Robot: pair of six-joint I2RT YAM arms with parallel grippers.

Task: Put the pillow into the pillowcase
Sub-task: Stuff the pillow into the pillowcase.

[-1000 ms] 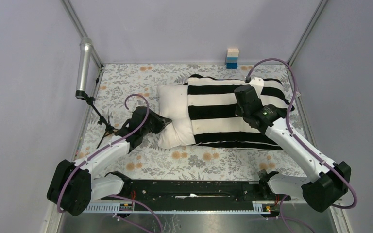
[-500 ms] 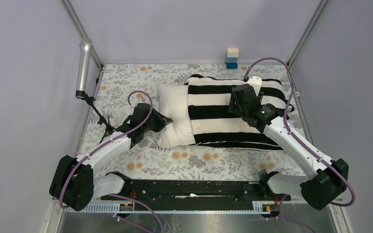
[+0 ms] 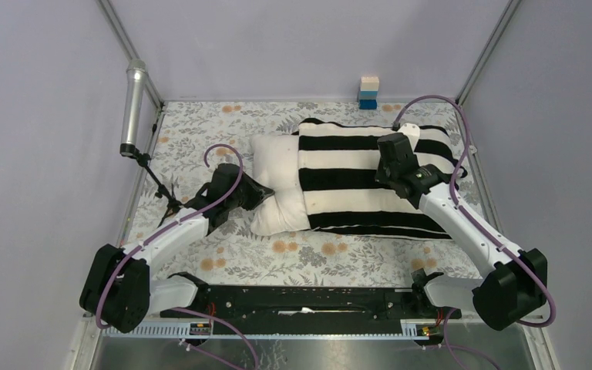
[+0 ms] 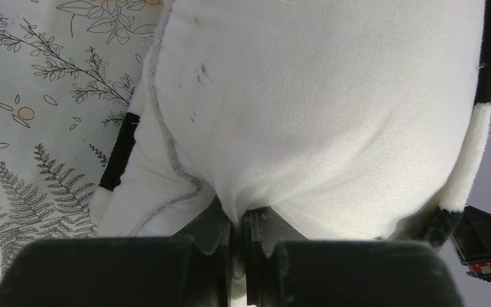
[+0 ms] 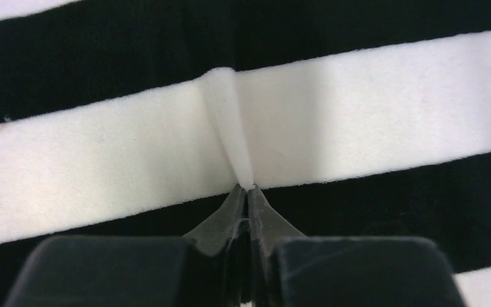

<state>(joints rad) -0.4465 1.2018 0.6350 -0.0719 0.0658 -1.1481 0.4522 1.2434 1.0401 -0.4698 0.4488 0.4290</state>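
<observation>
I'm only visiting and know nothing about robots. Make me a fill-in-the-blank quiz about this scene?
1. The left tool pinches the cream ____ sticking out of the pillowcase.
2. The right tool pinches a fold in a ____ stripe of the pillowcase.
3. The small block stack is cream on top and ____ below.
Missing words: pillow; white; blue.

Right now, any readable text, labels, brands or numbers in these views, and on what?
None readable.
pillowcase: stripes only, no tag showing.
pillow: plain fabric.
table covering: floral print, no lettering.
red-and-white sticker on dark hardware, left wrist view: too small to read.
</observation>
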